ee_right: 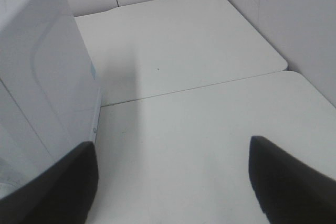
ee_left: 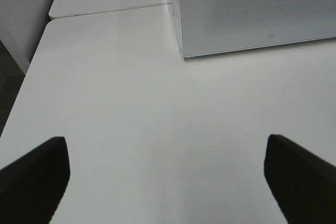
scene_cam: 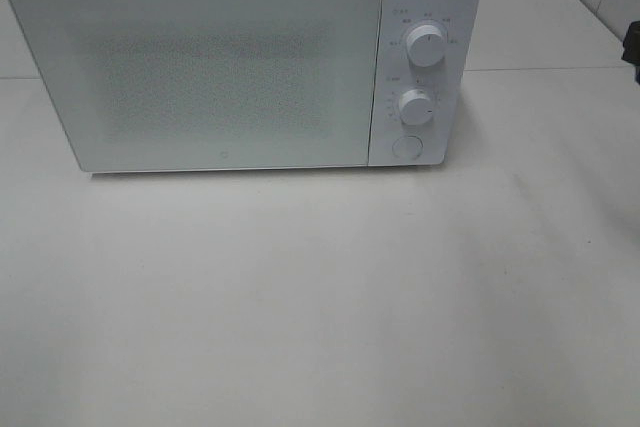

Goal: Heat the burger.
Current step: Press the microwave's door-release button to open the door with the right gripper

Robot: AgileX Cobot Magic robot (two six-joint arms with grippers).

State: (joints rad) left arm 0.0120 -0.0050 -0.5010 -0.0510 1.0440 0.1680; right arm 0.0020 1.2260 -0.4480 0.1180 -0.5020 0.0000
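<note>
Standing toward the back of the white table (scene_cam: 320,297), a white microwave (scene_cam: 200,67) faces the high camera with its door (scene_cam: 195,72) shut. The door's speckled window is too pale to show anything behind it. On the panel to the right of the door sit two round knobs, an upper knob (scene_cam: 426,47) and a lower knob (scene_cam: 415,107), with a round button (scene_cam: 406,146) beneath them.

The burger shows in none of the views, so where it lies cannot be told.

The left gripper (ee_left: 165,140) hovers over bare table with its dark fingers (ee_left: 37,177) spread wide and nothing between them. The microwave's front lower corner lies ahead of it, near a seam (ee_left: 105,11) where two table tops meet.

The right gripper (ee_right: 172,144) is spread wide too and holds nothing. One of its fingers (ee_right: 63,187) is close to the microwave's right side wall, and I cannot tell whether they touch. Ahead of it the same seam crosses the table, and a pale wall (ee_right: 283,14) closes that corner.

In the high view only a small dark shape (scene_cam: 632,47) shows at the right edge, too little to name.
</note>
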